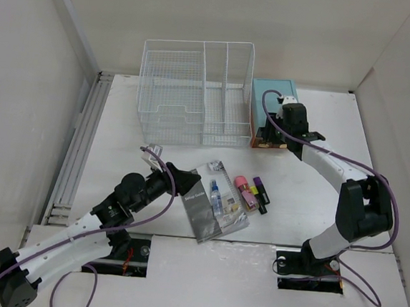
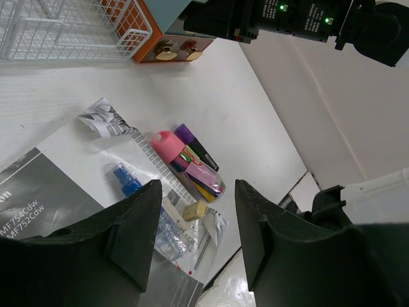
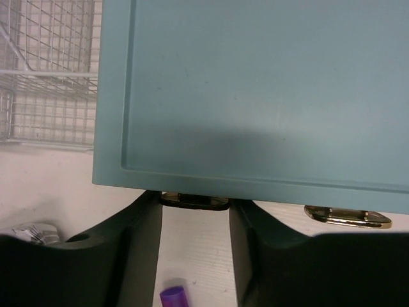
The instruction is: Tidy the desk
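Desk [image 1: 309,198] — beneath left claw [image 2: 197,192]

Right hand [image 1: 269,137] at teal box [image 1: 275,86] front; left hand [image 1: 190,184] at booklet [image 1: 210,215] edge on desk [image 1: 315,206]

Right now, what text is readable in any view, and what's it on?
"MF754Cdw": grey booklet, left wrist view.
"MF752Cdw": same booklet, line below.
Booklet title in the top view, small bottle label, marker pack print: too small or blurred to read.
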Action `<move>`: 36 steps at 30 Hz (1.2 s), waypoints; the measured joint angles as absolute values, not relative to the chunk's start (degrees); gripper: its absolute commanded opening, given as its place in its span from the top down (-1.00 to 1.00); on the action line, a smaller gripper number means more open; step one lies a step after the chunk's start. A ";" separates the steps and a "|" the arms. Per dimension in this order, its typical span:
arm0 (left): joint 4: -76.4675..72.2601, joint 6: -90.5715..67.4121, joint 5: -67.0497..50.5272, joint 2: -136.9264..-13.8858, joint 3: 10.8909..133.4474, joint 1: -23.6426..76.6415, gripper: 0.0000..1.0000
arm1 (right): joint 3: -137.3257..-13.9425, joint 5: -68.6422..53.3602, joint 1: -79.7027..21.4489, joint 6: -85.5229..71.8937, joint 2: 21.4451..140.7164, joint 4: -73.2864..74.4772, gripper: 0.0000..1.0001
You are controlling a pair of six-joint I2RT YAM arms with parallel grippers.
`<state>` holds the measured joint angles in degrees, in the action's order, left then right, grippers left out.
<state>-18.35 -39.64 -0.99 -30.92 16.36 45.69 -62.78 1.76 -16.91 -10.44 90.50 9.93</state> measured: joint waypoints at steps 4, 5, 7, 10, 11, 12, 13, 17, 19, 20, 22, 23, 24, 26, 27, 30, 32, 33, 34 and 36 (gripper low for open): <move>-17.76 -39.64 -1.04 -30.28 16.36 45.69 0.09 | -62.76 1.78 -16.93 -10.48 90.50 9.87 0.42; -17.41 -39.64 -1.04 -29.71 16.36 45.69 0.09 | -62.50 1.74 -16.93 -10.48 90.45 9.65 0.42; -16.88 -39.64 -1.04 -28.95 16.36 45.69 0.09 | -61.17 1.34 -16.93 -10.35 89.84 8.25 0.42; -15.99 -39.64 -1.02 -27.62 16.36 45.69 0.09 | -57.91 -0.03 -16.93 -9.63 87.57 6.13 0.42; -15.73 -39.64 -1.02 -27.31 16.36 45.69 0.09 | -57.06 -0.51 -16.93 -9.26 86.67 6.13 0.45; -15.57 -39.64 -1.02 -27.09 16.36 45.69 0.09 | -56.12 -0.97 -16.93 -8.82 85.58 6.31 0.45; -15.53 -39.64 -1.02 -27.05 16.36 45.69 0.09 | -55.20 -1.52 -16.91 -8.49 84.55 6.72 0.45; -15.53 -39.66 -1.02 -26.87 16.36 45.69 0.11 | -52.86 -3.27 -16.91 -7.03 81.17 9.28 0.45; -15.59 -39.68 -1.02 -27.18 16.36 45.69 0.11 | -52.14 -4.01 -16.91 -6.35 79.75 10.90 0.45; -15.59 -39.66 -1.02 -27.27 16.36 45.69 0.11 | -51.83 -4.32 -16.91 -6.07 79.05 11.73 0.45; -15.59 -39.68 -1.04 -27.62 16.36 45.69 0.11 | -51.62 -5.13 -16.91 -5.65 77.87 13.80 0.45; -15.64 -39.68 -1.04 -27.83 16.36 45.69 0.11 | -51.62 -5.54 -16.91 -5.50 77.30 15.03 0.45; -15.64 -39.68 -1.04 -28.03 16.36 45.69 0.11 | -51.64 -5.87 -16.93 -5.17 76.71 16.32 0.45; -15.66 -39.68 -1.04 -28.40 16.36 45.69 0.11 | -51.92 -6.24 -17.06 -4.56 75.83 18.41 0.45; -15.66 -39.64 -1.04 -28.49 16.36 45.69 0.11 | -52.21 -6.39 -17.21 -4.23 75.64 19.40 0.45; -15.68 -39.62 -1.08 -28.75 16.36 45.69 0.11 | -54.11 -6.94 -17.65 -3.38 75.81 22.63 0.49; -15.66 -39.62 -1.17 -28.75 16.36 45.69 0.11 | -55.59 -7.16 -18.11 -2.72 76.42 24.80 0.49; -15.66 -39.62 -1.26 -28.71 16.36 45.69 0.11 | -56.34 -7.16 -18.28 -2.17 76.90 25.93 0.49; -15.66 -39.62 -1.32 -28.71 16.36 45.69 0.11 | -57.17 -7.05 -18.44 -1.52 77.38 27.29 0.49; -15.64 -39.62 -1.37 -28.58 16.36 45.69 0.11 | -58.13 -7.07 -18.61 -0.62 78.00 29.76 0.49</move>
<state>-15.64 -39.62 -1.37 -28.58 16.36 45.69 -58.13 -7.07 -18.61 -0.62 78.00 29.76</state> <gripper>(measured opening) 0.447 0.407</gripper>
